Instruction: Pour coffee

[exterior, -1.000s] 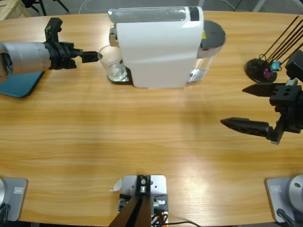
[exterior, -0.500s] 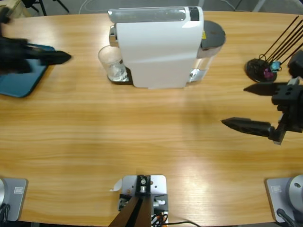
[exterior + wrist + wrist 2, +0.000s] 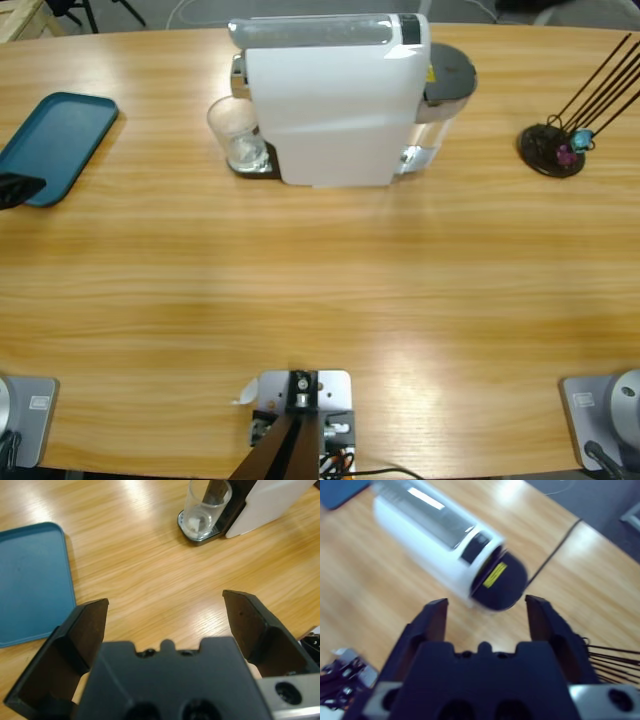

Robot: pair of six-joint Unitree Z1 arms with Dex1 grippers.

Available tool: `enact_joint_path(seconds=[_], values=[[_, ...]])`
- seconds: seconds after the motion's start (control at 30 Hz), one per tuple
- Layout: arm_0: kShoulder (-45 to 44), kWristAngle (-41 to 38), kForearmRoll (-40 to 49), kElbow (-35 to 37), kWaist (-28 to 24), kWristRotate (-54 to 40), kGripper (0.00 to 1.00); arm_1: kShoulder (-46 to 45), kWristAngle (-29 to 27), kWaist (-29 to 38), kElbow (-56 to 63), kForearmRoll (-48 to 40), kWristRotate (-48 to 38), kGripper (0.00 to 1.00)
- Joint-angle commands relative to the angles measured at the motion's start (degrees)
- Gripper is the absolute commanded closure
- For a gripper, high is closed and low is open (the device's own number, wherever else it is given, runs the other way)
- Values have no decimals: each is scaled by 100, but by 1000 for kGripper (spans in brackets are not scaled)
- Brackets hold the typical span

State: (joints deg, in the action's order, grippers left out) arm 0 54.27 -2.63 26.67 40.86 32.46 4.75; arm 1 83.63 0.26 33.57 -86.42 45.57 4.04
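Note:
A clear glass [image 3: 236, 133] stands on the drip tray of the white coffee machine [image 3: 335, 100], at the machine's left end. Clear ice lies in the bottom of the glass [image 3: 206, 504]. My left gripper [image 3: 165, 602] is open and holds nothing; it hangs well back from the glass, beside the teal tray [image 3: 30, 580]. In the high view only the black tip of the left gripper [image 3: 15, 188] pokes in at the left edge. My right gripper [image 3: 487, 610] is open and empty, high above the table, to the right of the coffee machine [image 3: 435, 545]; it is out of the high view.
The teal tray [image 3: 55, 145] lies flat at the table's far left. A black holder with long dark sticks [image 3: 555, 148] stands at the far right; its sticks [image 3: 612, 655] show in the right wrist view. A dark cable [image 3: 552, 555] runs behind the machine.
The left gripper let go of the glass and drew back left, almost out of the high view. The right gripper left the high view from the right edge and rose to the right of the machine.

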Motion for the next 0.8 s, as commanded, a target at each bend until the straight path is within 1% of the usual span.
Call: enact_joint_path(seconds=[0.03, 0.1, 0.17, 0.23, 0.37, 0.47, 0.6, 0.8], values=[[-46, 300, -519, -500, 39, 100, 27, 1722, -336, -79, -2028, 1339, 234, 1000], [-69, 300, -619, -567, 15, 104, 23, 2054, -325, -79, -2528, 1657, 288, 1000], [-113, 295, -672, -597, 15, 97, 21, 2217, -299, -72, -2765, 1784, 297, 1000], [-160, 288, -693, -620, -1, 91, 22, 2321, -295, -21, -2839, 1810, 299, 1000], [-143, 263, -742, -650, -109, 88, 59, 2528, -316, 76, -2846, 1840, 299, 1000], [-85, 263, -751, -650, -109, 88, 59, 2667, -299, 100, -2942, 1868, 299, 1000], [-65, 263, -754, -650, -109, 88, 64, 2861, -307, 327, -3257, 2093, 288, 1000], [-51, 258, -756, -650, -109, 88, 69, 2896, -304, 436, -3248, 2197, 241, 1000]])
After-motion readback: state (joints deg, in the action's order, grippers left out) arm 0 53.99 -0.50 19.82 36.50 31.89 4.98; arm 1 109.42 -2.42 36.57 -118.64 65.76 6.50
